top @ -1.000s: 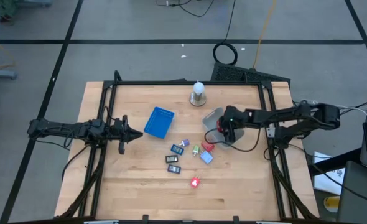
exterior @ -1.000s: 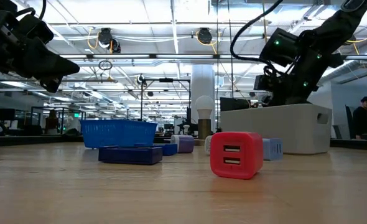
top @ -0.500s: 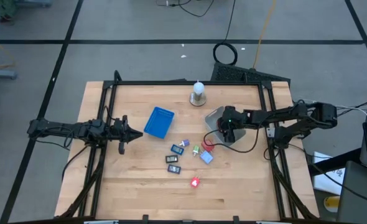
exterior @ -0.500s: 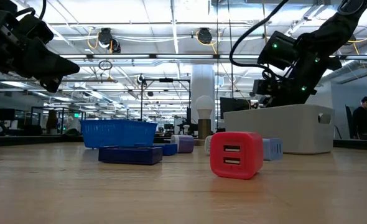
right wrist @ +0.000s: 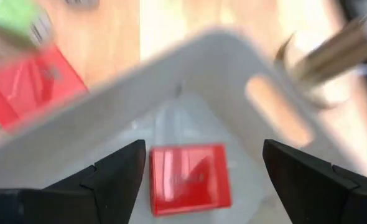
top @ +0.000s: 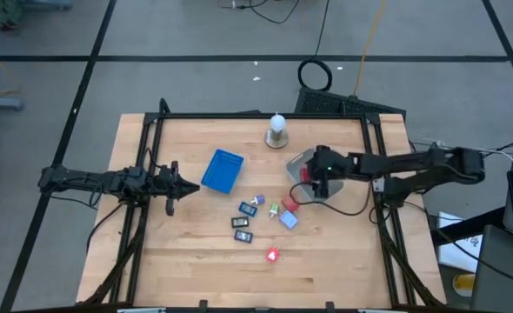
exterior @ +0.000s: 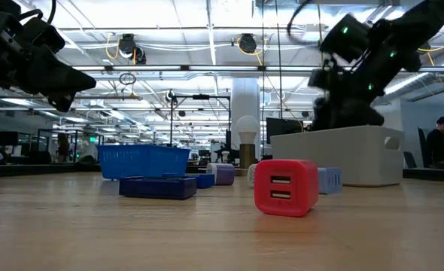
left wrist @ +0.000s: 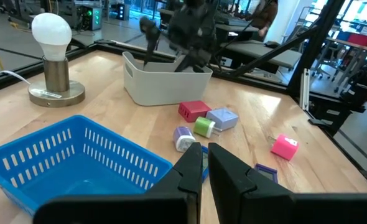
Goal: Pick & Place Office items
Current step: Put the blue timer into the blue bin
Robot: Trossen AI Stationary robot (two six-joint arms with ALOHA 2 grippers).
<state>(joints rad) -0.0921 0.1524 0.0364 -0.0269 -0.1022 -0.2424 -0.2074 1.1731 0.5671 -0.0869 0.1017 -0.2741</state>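
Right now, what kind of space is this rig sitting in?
Probably an open-plan lab or workshop: exposed ceiling ducts and strip lights, rows of workstations with a person seated at one, and a framed wooden table on a tiled floor.

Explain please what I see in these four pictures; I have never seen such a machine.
Two robot arms work at a wooden table. One picture looks down from above, one looks level across the table, and two come from cameras on the arms' wrists. On the table are a blue basket, a grey tray, a white bulb on a round base and small coloured office items. The right end effector is open over the tray, where a red block lies, held by nothing. The left end effector waits at the table's left, shut and empty.
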